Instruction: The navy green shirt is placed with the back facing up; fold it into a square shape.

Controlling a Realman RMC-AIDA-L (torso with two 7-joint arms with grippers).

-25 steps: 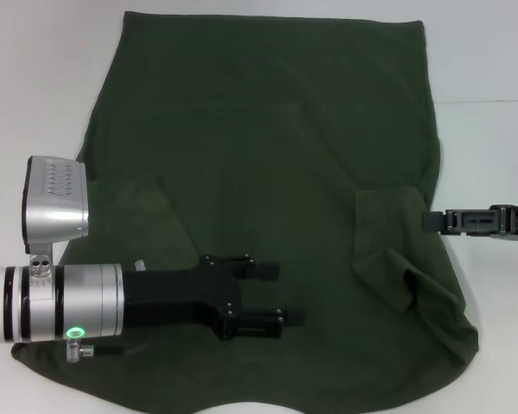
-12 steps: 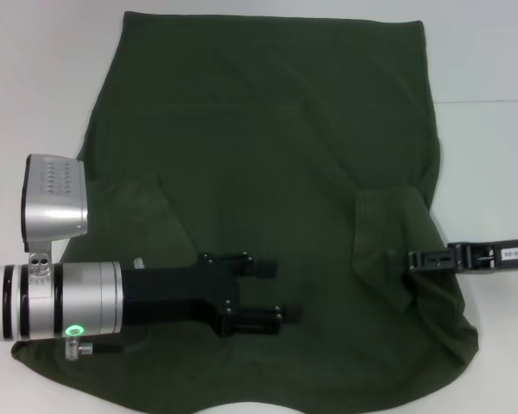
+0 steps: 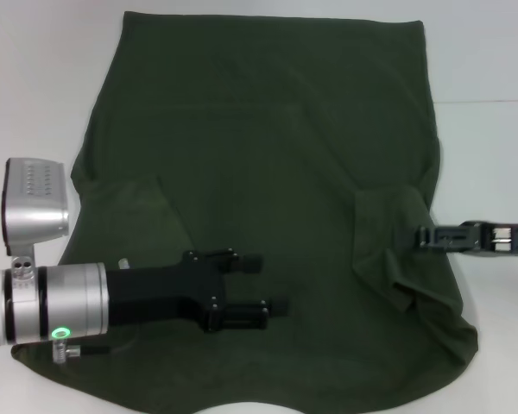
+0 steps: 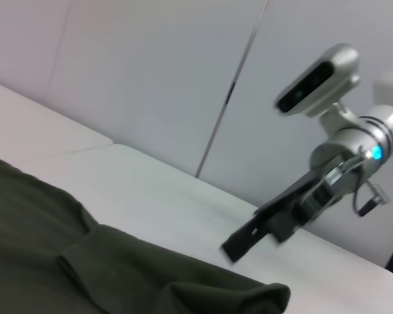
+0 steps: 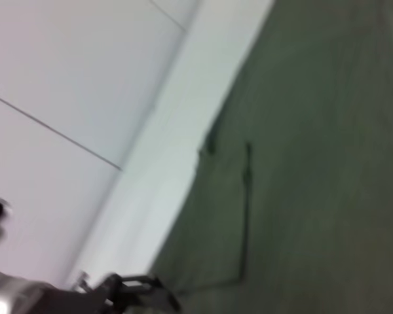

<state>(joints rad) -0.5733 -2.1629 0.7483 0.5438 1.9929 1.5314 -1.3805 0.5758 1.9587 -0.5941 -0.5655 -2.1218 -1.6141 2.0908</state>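
The navy green shirt [image 3: 268,198] lay spread back-up across the white table [image 3: 492,155], both sleeves already turned in onto the body, so the step in hand looked like the change from sleeve folds to the long body fold.

The left gripper [image 3: 261,283] hovered over the shirt's near-left part, between the folded left sleeve and the shirt's middle, its two fingers spread apart with nothing between them. The right gripper [image 3: 423,237] sat at the shirt's right edge, just beside the folded right sleeve. Its fingers were spread; in the left wrist view it [image 4: 249,237] showed together with its arm, reaching over the white table.

Compared with a second earlier, the left arm had drawn back toward the shirt's left edge, its fingers sitting farther from the shirt's middle than before. The right gripper had pushed in from the bare table until its tip met the shirt's right edge.

In my judgement, the next move called for each gripper to take an edge of the shirt and carry it across the body, keeping the layers flat.
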